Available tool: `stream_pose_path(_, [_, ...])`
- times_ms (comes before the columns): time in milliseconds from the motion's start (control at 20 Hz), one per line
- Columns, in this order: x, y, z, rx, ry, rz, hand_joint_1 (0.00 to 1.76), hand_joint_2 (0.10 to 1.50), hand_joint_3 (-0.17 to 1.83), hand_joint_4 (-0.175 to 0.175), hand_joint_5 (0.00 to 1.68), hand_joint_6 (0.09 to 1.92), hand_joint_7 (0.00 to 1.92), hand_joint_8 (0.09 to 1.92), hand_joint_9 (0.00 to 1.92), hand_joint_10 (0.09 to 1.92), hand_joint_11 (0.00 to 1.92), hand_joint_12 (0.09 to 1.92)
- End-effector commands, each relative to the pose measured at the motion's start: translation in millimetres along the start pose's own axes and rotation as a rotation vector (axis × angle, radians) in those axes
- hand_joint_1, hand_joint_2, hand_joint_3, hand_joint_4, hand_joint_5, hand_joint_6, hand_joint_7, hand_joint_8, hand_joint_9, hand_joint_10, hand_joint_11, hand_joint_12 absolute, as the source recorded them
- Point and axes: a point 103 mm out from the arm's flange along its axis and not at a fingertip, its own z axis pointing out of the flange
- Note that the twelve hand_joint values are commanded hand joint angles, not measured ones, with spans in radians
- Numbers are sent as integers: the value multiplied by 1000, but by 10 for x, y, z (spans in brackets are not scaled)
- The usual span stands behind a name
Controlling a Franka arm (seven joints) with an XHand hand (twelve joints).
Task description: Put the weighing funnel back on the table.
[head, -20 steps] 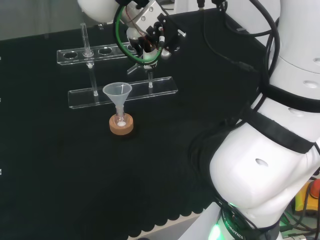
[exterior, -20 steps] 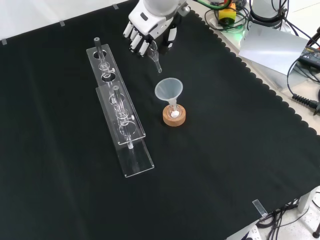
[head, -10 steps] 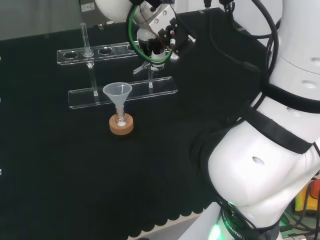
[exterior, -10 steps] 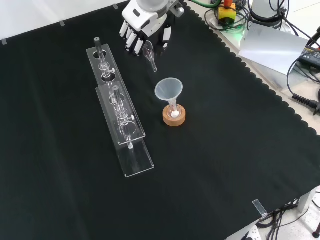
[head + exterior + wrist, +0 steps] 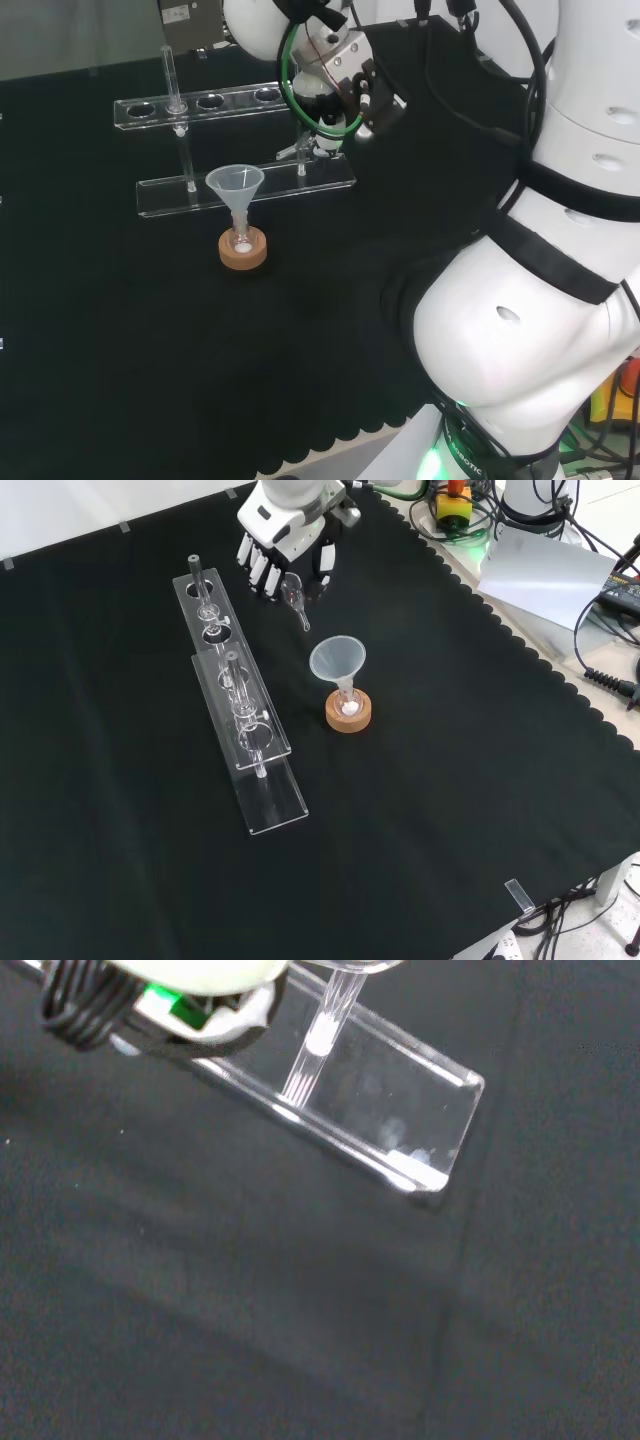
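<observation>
In the front view the black and white hand (image 5: 284,542) hangs over the cloth's far part, beyond the big funnel. Its fingers are curled round the weighing funnel (image 5: 297,599), a small clear piece whose stem points down at a slant, off the cloth. In the head view the hand (image 5: 343,92) is right of the rack's end, and the weighing funnel (image 5: 298,150) shows faintly below it. The wrist view has a blurred white part of the hand (image 5: 190,982) and a clear stem (image 5: 316,1042) in front of the rack's base plate (image 5: 405,1110).
The big funnel (image 5: 338,661) stands in a small flask on a cork ring (image 5: 348,713), close in front of the hand in the front view. A clear test tube rack (image 5: 236,697) with a few tubes runs along the left. Cables and equipment lie beyond the cloth's scalloped edge (image 5: 520,635).
The hand, still holding the weighing funnel, has moved right in the head view and slightly left in the front view. The big funnel and rack have not moved.
</observation>
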Motion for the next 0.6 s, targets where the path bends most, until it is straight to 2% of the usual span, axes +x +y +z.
stream_pose_path(50, [8,45,299,25,45,-16,1101,671,726,175,1166,891,771,670,1101,401,815,1058])
stream_pose_path(300, [34,85,441,34,47,-22,1101,671,726,175,1166,891,783,669,1110,400,821,1058])
stream_pose_path(600, [48,89,524,30,53,-30,1102,671,723,174,1169,885,888,666,1138,378,845,1041])
